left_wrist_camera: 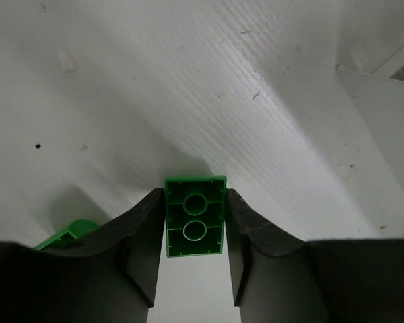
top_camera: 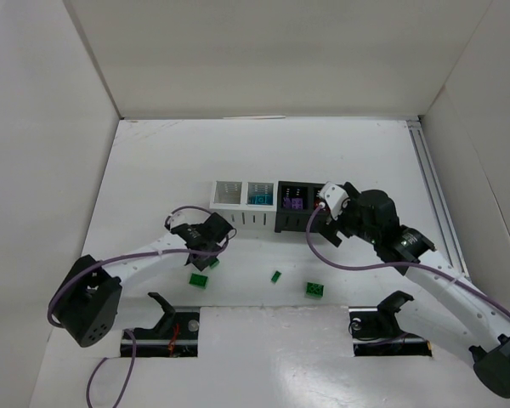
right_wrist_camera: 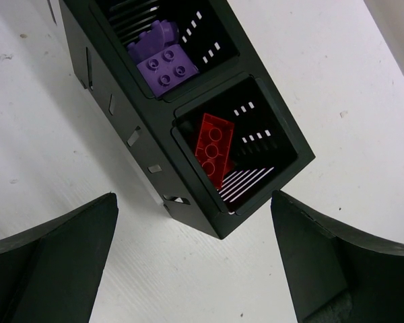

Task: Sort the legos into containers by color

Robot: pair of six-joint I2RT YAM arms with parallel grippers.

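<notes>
Green brick (left_wrist_camera: 195, 217) is pinched tight in the left gripper (left_wrist_camera: 195, 202), long axis running straight out along the fingers, down at the white table (left_wrist_camera: 188, 81); white bins (top_camera: 228, 197) are found near, up and right, path open; right gripper (right_wrist_camera: 194, 202) is held wide open, empty, over the black bin (right_wrist_camera: 121, 101).

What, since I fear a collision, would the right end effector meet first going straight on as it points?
Probably the black container, at the end compartment holding the red lego; how far off is unclear.
</notes>
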